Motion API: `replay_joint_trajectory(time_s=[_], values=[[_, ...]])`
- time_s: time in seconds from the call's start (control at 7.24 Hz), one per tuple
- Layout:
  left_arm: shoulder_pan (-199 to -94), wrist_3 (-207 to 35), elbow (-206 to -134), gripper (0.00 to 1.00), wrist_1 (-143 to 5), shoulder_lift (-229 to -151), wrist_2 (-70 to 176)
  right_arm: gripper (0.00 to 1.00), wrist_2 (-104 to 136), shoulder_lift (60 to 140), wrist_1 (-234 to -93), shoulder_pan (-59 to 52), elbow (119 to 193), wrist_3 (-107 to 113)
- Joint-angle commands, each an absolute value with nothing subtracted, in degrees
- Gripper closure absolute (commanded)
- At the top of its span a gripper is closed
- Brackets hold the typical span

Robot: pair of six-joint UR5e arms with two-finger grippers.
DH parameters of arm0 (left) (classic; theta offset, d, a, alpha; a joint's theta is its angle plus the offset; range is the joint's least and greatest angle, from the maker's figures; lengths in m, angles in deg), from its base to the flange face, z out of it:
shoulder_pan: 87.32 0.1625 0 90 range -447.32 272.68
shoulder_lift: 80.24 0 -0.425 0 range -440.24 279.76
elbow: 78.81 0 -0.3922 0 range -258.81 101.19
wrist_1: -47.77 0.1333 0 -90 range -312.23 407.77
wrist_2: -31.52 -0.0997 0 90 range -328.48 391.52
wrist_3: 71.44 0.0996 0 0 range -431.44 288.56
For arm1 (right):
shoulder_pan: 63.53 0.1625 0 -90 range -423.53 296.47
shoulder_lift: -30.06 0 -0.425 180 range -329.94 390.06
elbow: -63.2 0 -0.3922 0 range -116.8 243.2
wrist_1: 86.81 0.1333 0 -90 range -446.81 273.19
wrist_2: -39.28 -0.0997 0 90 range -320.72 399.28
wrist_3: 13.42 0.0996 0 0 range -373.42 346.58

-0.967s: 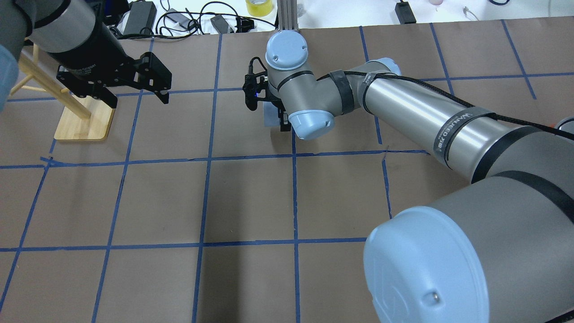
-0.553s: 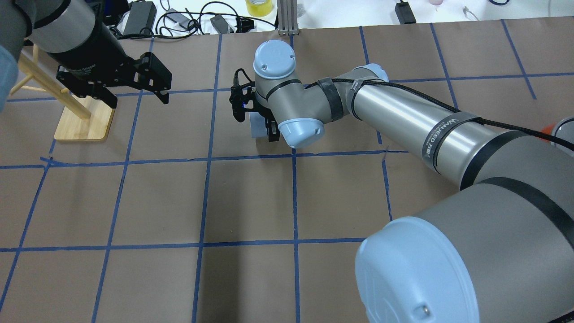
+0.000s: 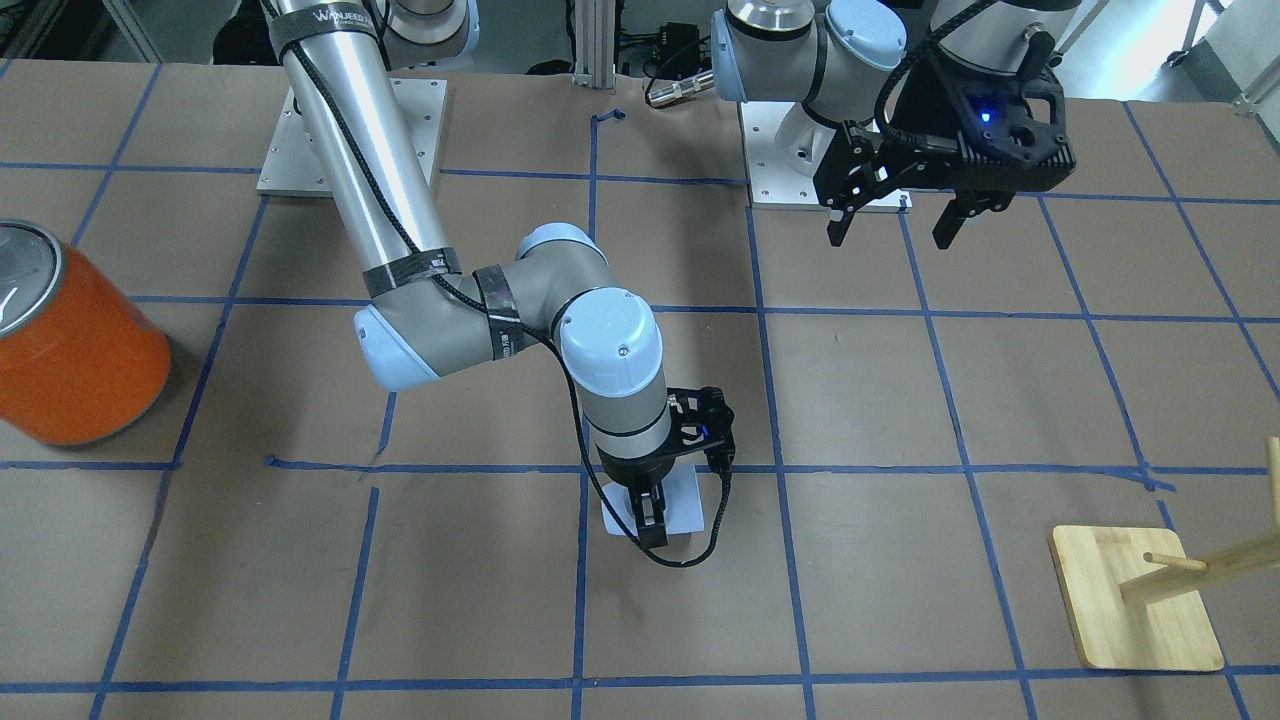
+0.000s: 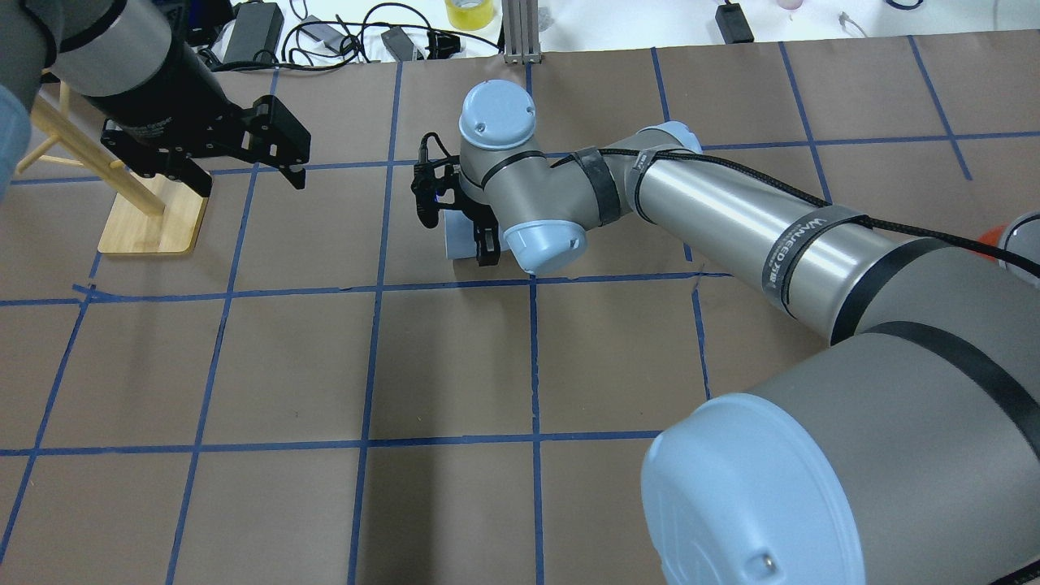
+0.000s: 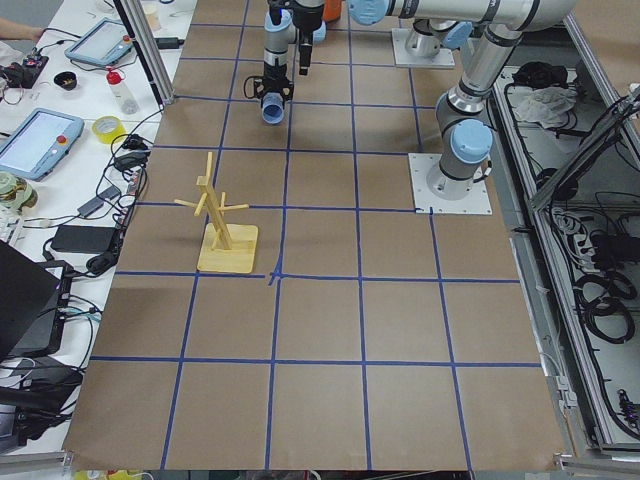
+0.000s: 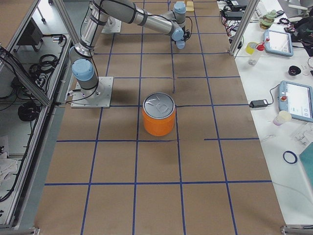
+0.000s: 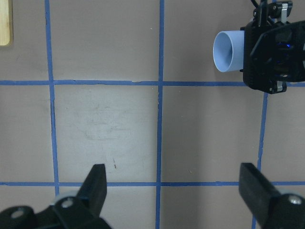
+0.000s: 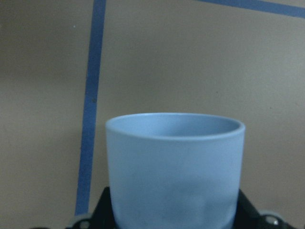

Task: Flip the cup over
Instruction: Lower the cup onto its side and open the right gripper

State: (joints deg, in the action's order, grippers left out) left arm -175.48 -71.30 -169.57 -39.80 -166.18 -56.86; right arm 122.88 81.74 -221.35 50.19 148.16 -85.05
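The pale blue cup point(image 3: 685, 505) is held by my right gripper point(image 3: 655, 528), which is shut on its lower part. The cup is on its side just above the brown table, its mouth pointing away from the gripper. It also shows in the overhead view point(image 4: 457, 236), the left wrist view point(image 7: 228, 50) and the right wrist view point(image 8: 174, 167). My right gripper point(image 4: 478, 244) is partly hidden under its wrist. My left gripper point(image 3: 890, 228) is open and empty, hovering well away from the cup; it also shows in the overhead view point(image 4: 250, 180) and its own wrist view point(image 7: 174, 176).
A big orange can with a silver top point(image 3: 70, 350) stands on the robot's right side of the table. A wooden peg rack on a square base point(image 3: 1135, 600) stands at the left side, below and beyond my left gripper. Cables and clutter lie beyond the table's far edge point(image 4: 325, 36).
My right arm has moved left and a little toward the robot in the overhead view, carrying the cup along. The left arm has not moved.
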Motion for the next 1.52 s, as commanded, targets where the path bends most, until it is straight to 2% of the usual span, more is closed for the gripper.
replay_joint_trajectory(time_s=[0.0,0.14,0.55,0.83,1.11,1.38], values=[[-175.48,-71.08,-169.6,0.0,-39.85,-166.11,-56.81,0.15,122.25,81.83,-221.81,50.2,148.8,-84.96],[-175.48,-71.08,-169.6,0.0,-39.85,-166.11,-56.73,0.0,122.24,81.83,-221.9,50.2,148.72,-84.96],[-175.39,-71.26,-169.6,0.0,-39.85,-166.03,-56.29,0.0,126.69,86.98,-220.93,49.93,148.89,-82.52],[-175.12,-71.0,-170.03,0.0,-40.12,-166.03,-56.2,0.0,133.66,92.35,-213.95,49.41,149.24,-65.03],[-174.08,-70.38,-172.14,0.0,-39.42,-166.46,-53.93,0.0,134.19,94.22,-212.59,48.8,149.33,-45.06],[-169.18,-67.33,-174.86,0.0,-38.54,-168.82,-43.95,0.0,133.59,98.24,-203.93,40.76,149.33,-31.92]])
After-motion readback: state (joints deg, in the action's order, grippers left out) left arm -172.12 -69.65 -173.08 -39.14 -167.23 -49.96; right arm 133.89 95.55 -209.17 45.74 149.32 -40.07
